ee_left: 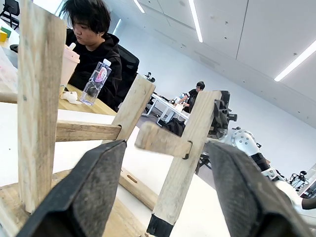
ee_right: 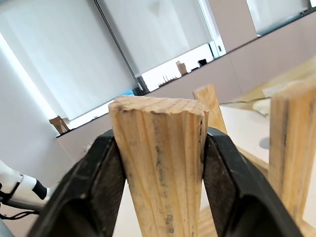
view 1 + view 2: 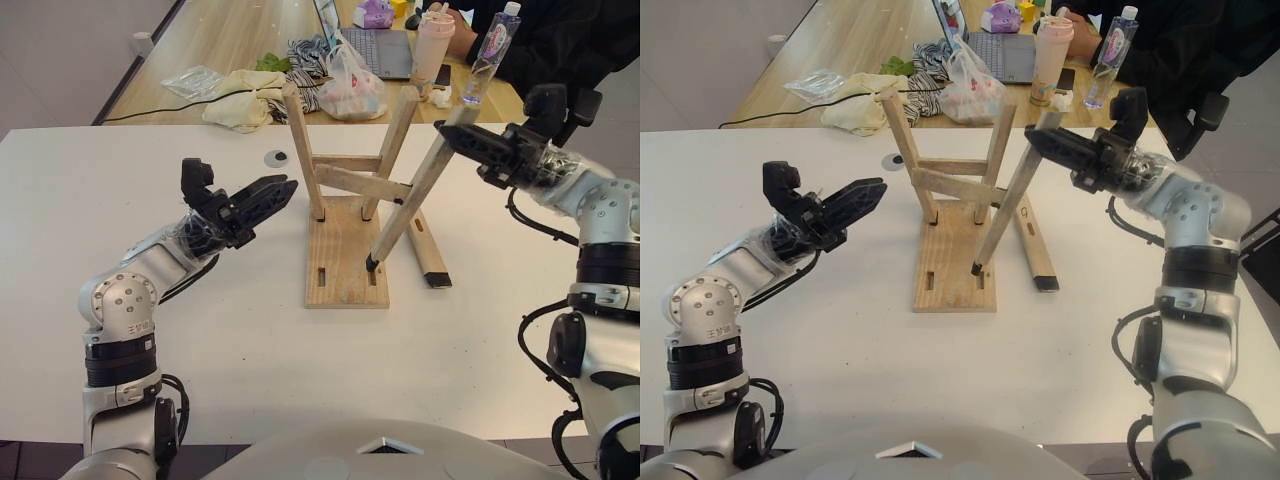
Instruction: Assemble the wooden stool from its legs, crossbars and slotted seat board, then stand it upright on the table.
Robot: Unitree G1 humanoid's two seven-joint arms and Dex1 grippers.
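The left tool (image 3: 280,197) hovers above the white table (image 3: 150,330), left of the stool parts and touching none of them. The left wrist view shows its fingers (image 1: 84,192) spread wide, released. The seat board (image 3: 335,270) lies flat on the table. Two legs (image 3: 303,150) stand at its far end, joined by a single crossbar. A third leg (image 3: 425,185) leans up to the right. The head views show its dark foot on the board at the near right slot, though I cannot tell whether it has entered. A loose leg (image 3: 432,258) lies just right of the board. The right tool (image 3: 462,140) is clenched on the third leg's top, and the right wrist view shows a finger pressed to each side.
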